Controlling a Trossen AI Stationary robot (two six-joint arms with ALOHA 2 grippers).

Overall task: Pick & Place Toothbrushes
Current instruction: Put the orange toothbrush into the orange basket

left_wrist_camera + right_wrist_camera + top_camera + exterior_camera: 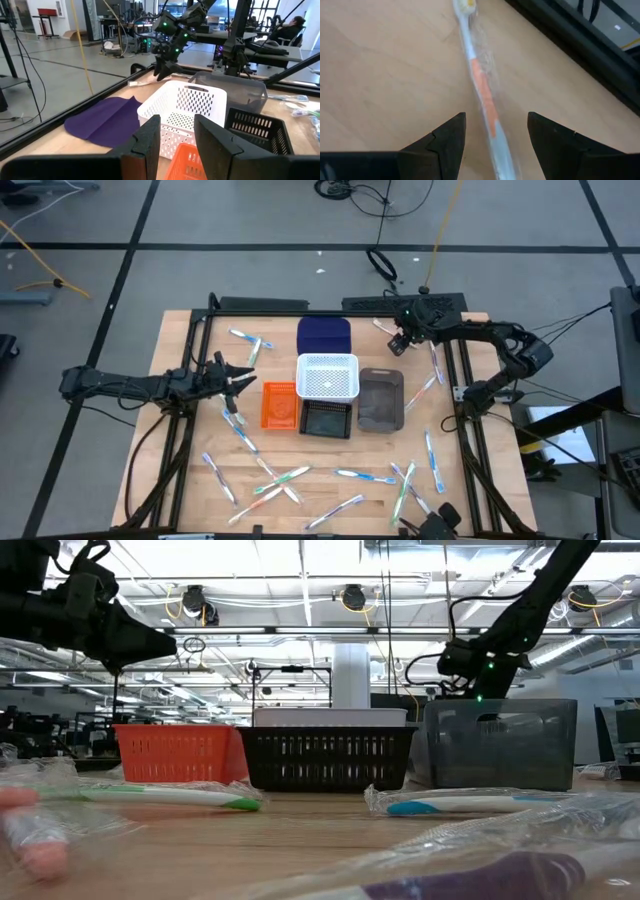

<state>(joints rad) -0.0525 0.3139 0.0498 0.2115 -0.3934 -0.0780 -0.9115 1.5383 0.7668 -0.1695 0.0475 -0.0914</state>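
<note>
Right hand (495, 135) open astride orange toothbrush (482, 90); handle end cut off.

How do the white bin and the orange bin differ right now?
The white bin is larger than the orange bin. The white one sits in the middle of the cluster beside the purple cloth; the orange one sits on the cluster's left edge, closest to the left pincer. Both have perforated walls, stand upright, and neither shows a toothbrush inside from above.
</note>
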